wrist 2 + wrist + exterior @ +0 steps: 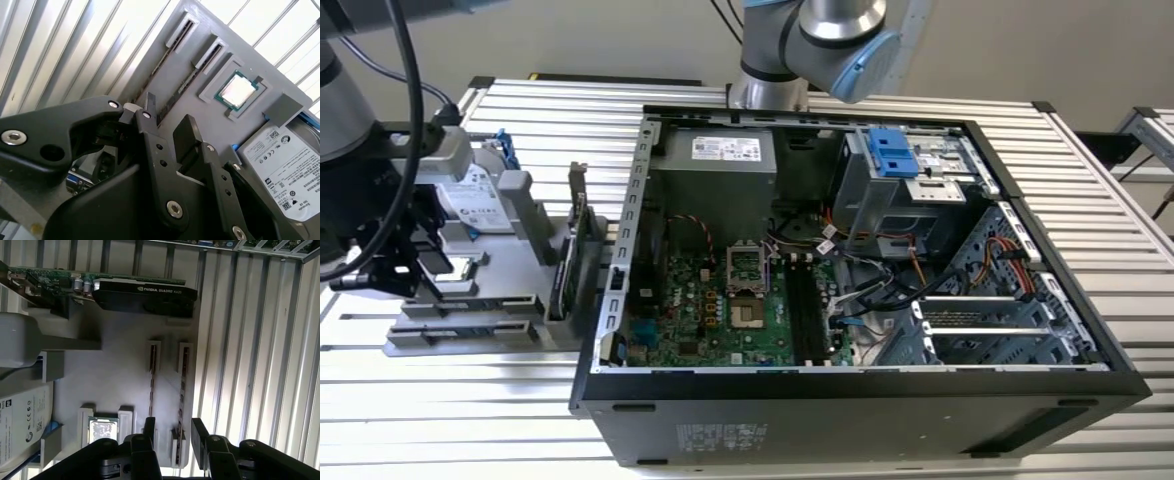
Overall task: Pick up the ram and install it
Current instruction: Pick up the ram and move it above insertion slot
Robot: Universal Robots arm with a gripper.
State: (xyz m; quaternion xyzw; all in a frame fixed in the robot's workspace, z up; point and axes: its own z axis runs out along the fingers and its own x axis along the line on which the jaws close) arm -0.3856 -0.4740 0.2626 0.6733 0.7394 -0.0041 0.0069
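Because the grey fixture point(115, 370) stands its two memory modules on edge in narrow slots, their flat faces are left free for a pinch from above, which looks like the reason for this layout. The inner ram stick point(152, 375) lies beside the pocket with the processor chip point(102, 431), and the outer ram stick point(182, 390) runs parallel just beyond it. Both sit in the fixture, on the slatted table point(520, 100) at the exterior view's left, well apart from the motherboard point(720, 310) inside the open computer case point(854, 400). A hard drive point(20, 425) and a graphics card point(140, 290) occupy other places on the same fixture.

The tool point(175, 429) hangs over the near ends of the two sticks with its black fingers point(200, 432) spread and nothing between them. The gap runs across the thin width of the sticks, so closing would press on their faces. In the first wrist view the outer stick falls inside the gap, while in the second wrist view the inner one point(194, 77) seems to, so I cannot tell which stick the tool is centred over, nor whether it touches either.

The arm point(821, 40) rises at the table's far edge, and its wrist point(360, 150) points downward at the fixture.
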